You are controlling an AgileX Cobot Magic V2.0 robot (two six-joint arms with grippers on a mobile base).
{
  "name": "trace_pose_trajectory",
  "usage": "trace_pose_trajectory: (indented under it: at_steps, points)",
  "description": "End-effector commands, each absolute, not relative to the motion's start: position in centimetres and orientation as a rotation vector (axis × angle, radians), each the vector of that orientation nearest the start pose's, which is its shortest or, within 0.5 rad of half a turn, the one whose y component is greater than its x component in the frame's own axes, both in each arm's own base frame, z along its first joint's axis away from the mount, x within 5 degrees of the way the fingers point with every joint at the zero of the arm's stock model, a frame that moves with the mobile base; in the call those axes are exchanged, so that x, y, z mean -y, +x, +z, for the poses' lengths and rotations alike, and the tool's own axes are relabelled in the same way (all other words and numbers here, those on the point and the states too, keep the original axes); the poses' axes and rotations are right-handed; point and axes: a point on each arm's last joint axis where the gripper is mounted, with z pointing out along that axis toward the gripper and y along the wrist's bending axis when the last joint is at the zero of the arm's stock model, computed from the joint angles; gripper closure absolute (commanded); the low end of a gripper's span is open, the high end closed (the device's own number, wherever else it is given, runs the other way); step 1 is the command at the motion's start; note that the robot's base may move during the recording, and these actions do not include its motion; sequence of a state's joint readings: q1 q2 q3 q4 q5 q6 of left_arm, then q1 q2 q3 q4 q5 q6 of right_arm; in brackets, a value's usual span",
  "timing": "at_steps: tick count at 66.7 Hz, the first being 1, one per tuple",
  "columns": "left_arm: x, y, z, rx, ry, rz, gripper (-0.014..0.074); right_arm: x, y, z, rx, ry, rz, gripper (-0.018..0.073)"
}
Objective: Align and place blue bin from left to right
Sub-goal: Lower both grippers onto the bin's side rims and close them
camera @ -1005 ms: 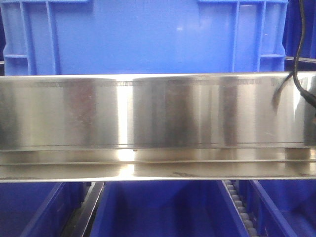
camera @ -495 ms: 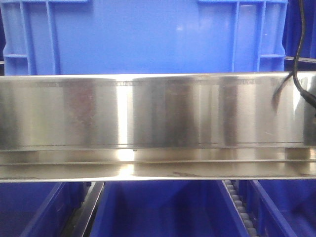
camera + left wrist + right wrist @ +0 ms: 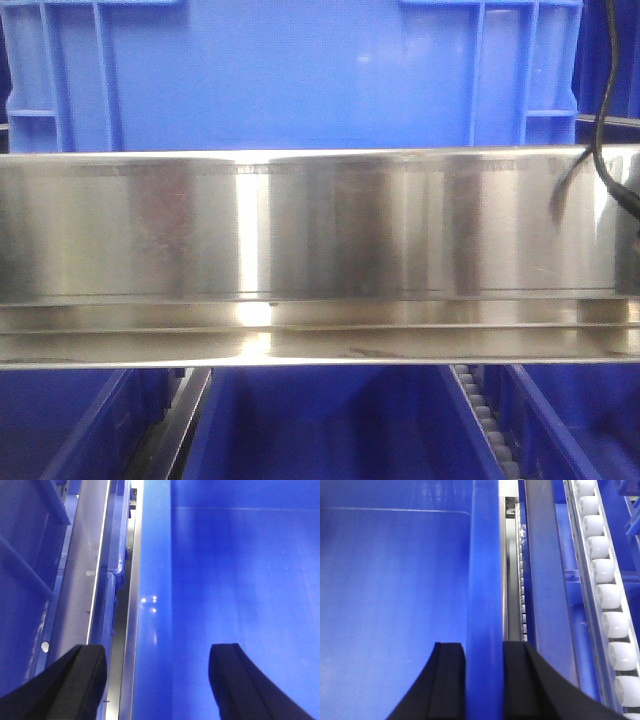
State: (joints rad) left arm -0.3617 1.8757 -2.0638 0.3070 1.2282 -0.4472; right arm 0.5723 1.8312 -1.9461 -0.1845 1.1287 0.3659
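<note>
Evenness matters: the right end effector [image 3: 484, 685] pinches the right rim of the blue bin [image 3: 290, 75] (sitting behind the steel rail [image 3: 320, 230]), the left end effector [image 3: 160, 680] straddles the left rim wide open, so I would close it before sliding.

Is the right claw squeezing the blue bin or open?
Shut on it: the right claw presses black fingers against both sides of the blue bin wall.
</note>
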Motion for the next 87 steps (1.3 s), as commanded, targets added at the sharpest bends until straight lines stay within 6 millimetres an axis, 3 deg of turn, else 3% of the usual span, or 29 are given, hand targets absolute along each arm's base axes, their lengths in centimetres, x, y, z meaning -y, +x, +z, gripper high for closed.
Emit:
trace_pose_trajectory:
  at_steps: [1, 9, 28, 69, 87]
  points:
    - [12.0, 39.1, 40.2, -2.443, -0.091, 0.054, 0.0250, -20.3, 35.1, 39.0, -2.445, -0.279, 0.140, 0.0721]
    - [12.0, 39.1, 40.2, -2.444, -0.091, 0.052, 0.0299, -20.3, 35.1, 39.0, -2.443, -0.279, 0.141, 0.0721]
    - [12.1, 39.0, 40.1, -2.449, -0.092, 0.036, 0.0706, -20.3, 35.1, 39.0, -2.441, -0.279, 0.142, 0.0721]
    - [12.1, 39.0, 40.2, -2.445, -0.101, 0.036, 0.0707, -20.1, 34.9, 39.2, -2.453, -0.233, 0.147, 0.0722]
    - [11.7, 37.2, 43.3, -2.351, -0.149, 0.020, 0.0707, -18.9, 33.6, 42.1, -2.347, -0.171, 0.128, 0.0723]
